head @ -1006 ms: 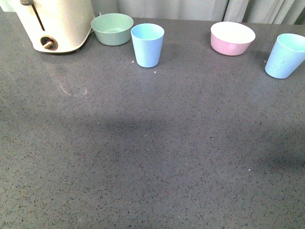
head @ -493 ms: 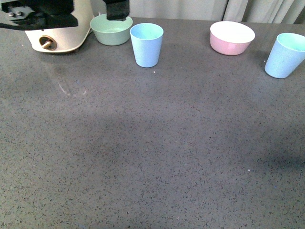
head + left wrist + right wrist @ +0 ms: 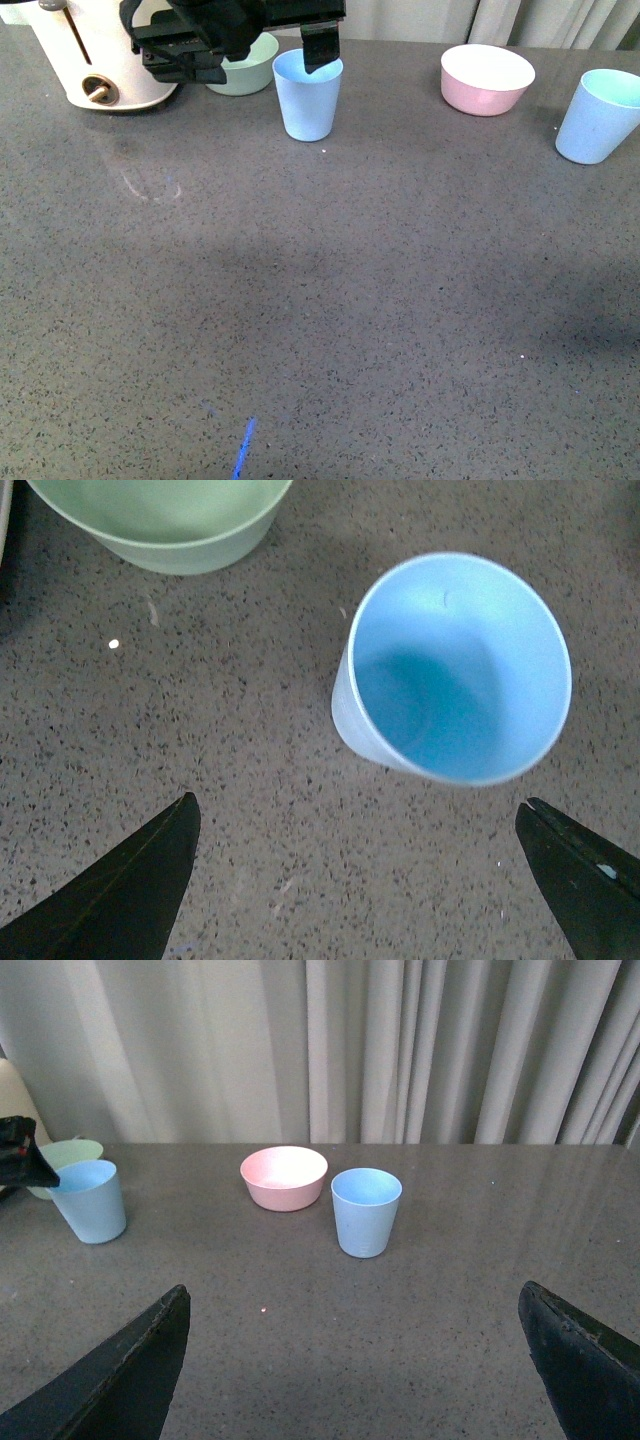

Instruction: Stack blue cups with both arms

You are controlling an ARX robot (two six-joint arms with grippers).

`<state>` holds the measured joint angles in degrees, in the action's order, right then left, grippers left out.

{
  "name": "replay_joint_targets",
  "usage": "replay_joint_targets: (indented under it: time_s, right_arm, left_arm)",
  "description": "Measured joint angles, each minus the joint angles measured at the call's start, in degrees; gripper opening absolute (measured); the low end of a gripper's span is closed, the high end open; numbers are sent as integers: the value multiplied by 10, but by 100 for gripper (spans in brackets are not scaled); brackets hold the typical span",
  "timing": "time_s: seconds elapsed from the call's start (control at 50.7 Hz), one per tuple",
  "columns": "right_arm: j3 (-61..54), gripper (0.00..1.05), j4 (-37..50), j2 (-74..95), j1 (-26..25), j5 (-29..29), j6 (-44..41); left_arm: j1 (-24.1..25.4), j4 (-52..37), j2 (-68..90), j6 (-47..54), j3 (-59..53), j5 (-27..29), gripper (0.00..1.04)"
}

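In the front view, the left arm [image 3: 215, 30] is seen at the far left, extended over a white appliance [image 3: 95, 60] and a green bowl [image 3: 250, 72]. One black finger [image 3: 320, 48] is hung at the rim of the left cup [image 3: 308, 100]; whether they touch cannot be told. That cup is stood upright on the grey table [image 3: 350, 300], just beside the green bowl. The right cup [image 3: 598, 120] is stood upright well apart from it at the far right edge, near a pink bowl [image 3: 487, 80]. A short blue streak [image 3: 245, 448] is shown on the table at the near edge. In the left wrist view, the left gripper [image 3: 357, 805] is spread wide — nothing is held. The left cup is seen from above, empty, ahead of the two fingers and nearer to one of them, with the green bowl close by. In the right wrist view, the right gripper [image 3: 355, 1295] is likewise spread wide and empty, and is held well back from the right cup. That cup is stood just to the right of the pink bowl. The left cup and green bowl are seen farther off to one side, before a pale curtain [image 3: 400, 1050].
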<state>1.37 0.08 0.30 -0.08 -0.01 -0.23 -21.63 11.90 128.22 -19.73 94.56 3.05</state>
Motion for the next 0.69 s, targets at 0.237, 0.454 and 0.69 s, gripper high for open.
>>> replay_joint_targets:
  time_s: [0.237, 0.454, 0.69]
  right_arm:
    - [0, 96, 0, 0, 0, 0, 0]
    - [0, 96, 0, 0, 0, 0, 0]
    - [0, 96, 0, 0, 0, 0, 0]
  left_arm:
    - [5, 44, 51, -21, 102, 11, 96]
    - [4, 77, 98, -30, 151, 21, 95]
    - [-6, 90, 122, -38, 175, 28, 59]
